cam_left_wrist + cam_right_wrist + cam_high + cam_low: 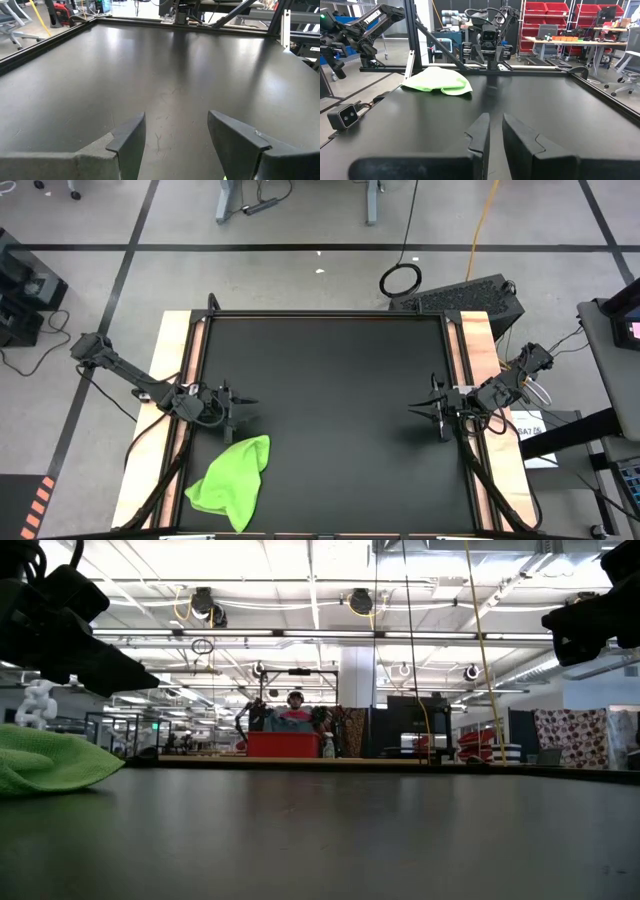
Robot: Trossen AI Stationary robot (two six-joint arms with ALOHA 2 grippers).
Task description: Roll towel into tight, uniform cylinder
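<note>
The lime-green towel (232, 480) lies in a loose, crumpled heap on the black table top near the near left corner; it also shows in the low view (50, 760) and the right wrist view (440, 80). It is not a roll. My left gripper (245, 402) hovers open just beyond the towel's far edge, with bare table between its fingers (176, 120). My right gripper (420, 408) hangs at the table's right side, far from the towel, its fingers (495, 122) drawn together to a narrow slit with nothing in it.
The black table top (330, 380) stretches wide between the two arms. Wooden rails (170, 380) and a dark frame run along both sides. A small camera (347, 116) sits at the table's near edge. Shelves and desks stand in the room beyond.
</note>
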